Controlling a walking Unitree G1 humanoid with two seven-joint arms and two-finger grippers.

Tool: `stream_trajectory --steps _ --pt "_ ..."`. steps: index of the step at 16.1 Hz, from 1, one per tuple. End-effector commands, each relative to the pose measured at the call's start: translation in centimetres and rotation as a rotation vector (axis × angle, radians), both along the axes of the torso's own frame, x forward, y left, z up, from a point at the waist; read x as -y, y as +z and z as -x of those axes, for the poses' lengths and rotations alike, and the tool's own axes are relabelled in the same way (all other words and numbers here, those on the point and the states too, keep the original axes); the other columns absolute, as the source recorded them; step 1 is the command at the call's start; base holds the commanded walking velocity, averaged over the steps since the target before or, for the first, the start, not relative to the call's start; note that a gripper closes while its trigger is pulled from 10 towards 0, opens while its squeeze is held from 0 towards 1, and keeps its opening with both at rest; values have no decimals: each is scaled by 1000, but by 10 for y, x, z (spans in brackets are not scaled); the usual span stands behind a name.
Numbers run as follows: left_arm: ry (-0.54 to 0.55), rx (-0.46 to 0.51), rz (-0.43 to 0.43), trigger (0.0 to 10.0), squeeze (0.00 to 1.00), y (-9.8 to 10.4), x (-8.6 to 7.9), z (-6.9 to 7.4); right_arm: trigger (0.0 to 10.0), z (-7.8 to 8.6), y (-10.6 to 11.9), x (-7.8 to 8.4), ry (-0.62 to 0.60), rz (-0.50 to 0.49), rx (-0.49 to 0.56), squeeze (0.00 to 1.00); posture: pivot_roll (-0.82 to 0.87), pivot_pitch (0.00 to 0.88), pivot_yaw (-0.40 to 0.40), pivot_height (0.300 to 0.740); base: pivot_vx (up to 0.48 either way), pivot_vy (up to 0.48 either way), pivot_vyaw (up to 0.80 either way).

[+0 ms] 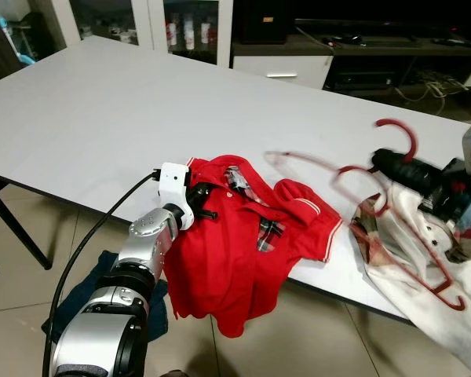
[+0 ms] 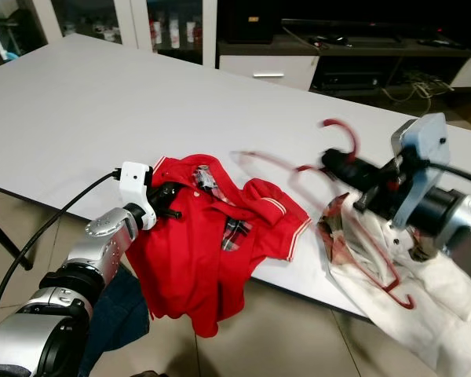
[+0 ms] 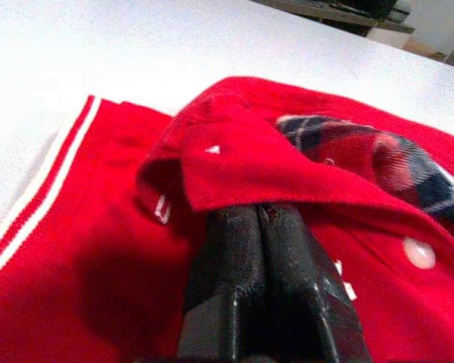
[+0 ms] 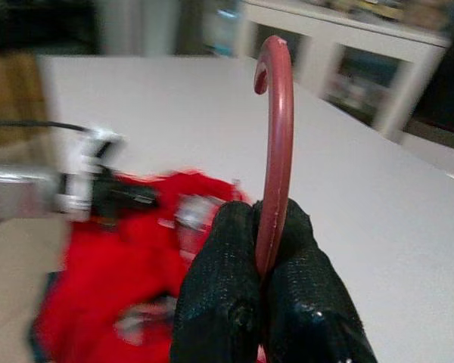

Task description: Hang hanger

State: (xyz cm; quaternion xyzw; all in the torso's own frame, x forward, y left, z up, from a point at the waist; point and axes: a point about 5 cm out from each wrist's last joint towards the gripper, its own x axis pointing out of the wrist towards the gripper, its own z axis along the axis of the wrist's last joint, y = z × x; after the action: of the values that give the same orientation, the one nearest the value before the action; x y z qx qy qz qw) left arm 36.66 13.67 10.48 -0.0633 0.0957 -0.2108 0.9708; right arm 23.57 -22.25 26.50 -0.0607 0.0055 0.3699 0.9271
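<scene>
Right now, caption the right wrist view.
Right gripper shut on red hanger, above the white table.

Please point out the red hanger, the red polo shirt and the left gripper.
red hanger [image 4: 277, 113]: right wrist view, hook shaft.
red polo shirt [image 1: 228, 259]: left eye view, front panel.
left gripper [image 3: 261, 227]: left wrist view, fingertips at collar.

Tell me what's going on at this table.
The left gripper has its jaws shut under the collar of the red polo shirt draped over the white table's edge. The right gripper holds a red hanger by its hook, raised beside a white garment.
</scene>
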Motion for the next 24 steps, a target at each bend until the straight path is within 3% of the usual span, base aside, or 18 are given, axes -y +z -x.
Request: stream_trajectory --steps 1,6,11,13,21,24 --pt "-24 19 -3 0 0 4 6 -2 10000 8 4 -5 61 1 15 0 -17 111 -44 740 0 0 0" --pt "-39 82 39 0 0 16 9 -5 10000 11 4 -8 84 -1 6 0 -21 107 -43 740 0 0 0" --pt "-33 238 74 0 0 49 4 -15 10000 16 0 -12 127 -1 -3 0 -19 101 -42 740 0 0 0" --pt "-31 261 73 0 0 52 3 -16 10000 22 0 -19 191 -5 0 0 -20 95 -40 740 0 0 0" --pt "0 334 84 0 0 69 -7 -21 10000 29 -3 -23 249 -34 -8 0 -18 96 -41 740 0 0 0" --pt "5 342 82 0 0 70 -9 -21 10000 35 -15 -32 310 -43 -67 0 -17 100 -45 740 0 0 0"
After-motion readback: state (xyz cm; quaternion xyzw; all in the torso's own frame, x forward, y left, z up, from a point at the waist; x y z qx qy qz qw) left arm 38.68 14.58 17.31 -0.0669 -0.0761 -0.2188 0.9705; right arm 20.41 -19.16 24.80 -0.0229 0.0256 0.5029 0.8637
